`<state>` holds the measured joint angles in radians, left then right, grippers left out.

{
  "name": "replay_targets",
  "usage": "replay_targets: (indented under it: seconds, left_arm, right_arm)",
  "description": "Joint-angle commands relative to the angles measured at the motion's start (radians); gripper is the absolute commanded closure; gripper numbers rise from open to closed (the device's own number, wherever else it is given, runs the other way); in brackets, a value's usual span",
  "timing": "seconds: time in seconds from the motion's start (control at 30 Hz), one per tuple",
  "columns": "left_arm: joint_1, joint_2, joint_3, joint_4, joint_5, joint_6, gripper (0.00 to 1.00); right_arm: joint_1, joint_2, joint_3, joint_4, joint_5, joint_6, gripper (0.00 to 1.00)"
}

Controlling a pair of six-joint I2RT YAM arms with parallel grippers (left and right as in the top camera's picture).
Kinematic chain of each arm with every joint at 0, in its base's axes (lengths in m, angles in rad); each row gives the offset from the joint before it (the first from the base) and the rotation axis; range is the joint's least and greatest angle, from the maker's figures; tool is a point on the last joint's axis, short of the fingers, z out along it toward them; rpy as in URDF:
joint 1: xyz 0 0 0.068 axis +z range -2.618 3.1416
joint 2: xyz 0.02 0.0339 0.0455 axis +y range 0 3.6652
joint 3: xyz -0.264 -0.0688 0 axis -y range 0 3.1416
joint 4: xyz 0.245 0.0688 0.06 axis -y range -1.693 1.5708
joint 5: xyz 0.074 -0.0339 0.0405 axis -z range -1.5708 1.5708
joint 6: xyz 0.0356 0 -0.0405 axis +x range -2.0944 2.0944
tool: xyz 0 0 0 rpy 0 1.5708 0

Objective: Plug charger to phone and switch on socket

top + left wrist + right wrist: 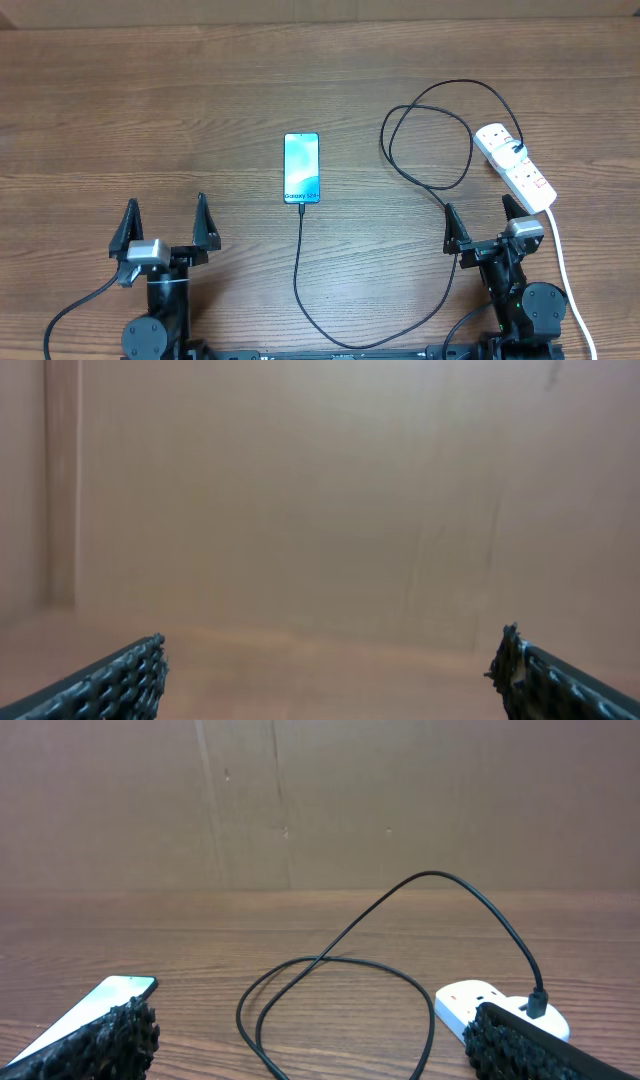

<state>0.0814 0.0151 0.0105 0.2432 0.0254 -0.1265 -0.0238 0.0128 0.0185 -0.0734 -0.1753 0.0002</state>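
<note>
Black, long and thin, the charger cable [299, 262] meets the slim rectangular smartphone with the lit blue-teal screen [302, 167] at that phone's near short edge. Its small connector tip [301, 207] lies in line with the phone's long axis, which points straight away from the robot. Whether the tip is fully seated or only touching the edge cannot be told from the overhead view.

From the phone the cable runs toward the robot, sweeps right and loops up to the white elongated power strip [520, 172], well to the phone's right. There its black plug [517, 150] sits in an outlet near the strip's middle. The strip lies slanted on the brown wood-grain table [200, 100], its near end further from the phone than its far end.

Both arms rest nearer the robot than the phone, one on each side of it. The left gripper [166, 212] and the right gripper [478, 212] stand spread wide, grasping nothing.

The phone lies somewhat closer to the left gripper. The strip is just ahead and right of the right gripper, so the switch is probably that arm's job.
</note>
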Motion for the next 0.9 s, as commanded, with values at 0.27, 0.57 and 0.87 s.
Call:
replay_targets:
  seconds: [0.27,0.57,0.87]
  left_arm:
    - [0.009,-0.012,-0.006,-0.265,-0.03,0.015,0.0]
    - [0.008,-0.012,-0.006,-0.32,-0.057,0.056,0.01]
    - [0.008,-0.012,-0.006,-0.315,-0.11,0.121,0.01]
  right_arm:
    - [0.007,-0.01,-0.01,0.004,0.006,0.003,0.0]
    - [0.007,-0.01,-0.01,0.003,0.006,0.003,0.0]
    - [0.007,-0.01,-0.01,0.003,0.006,0.003,0.0]
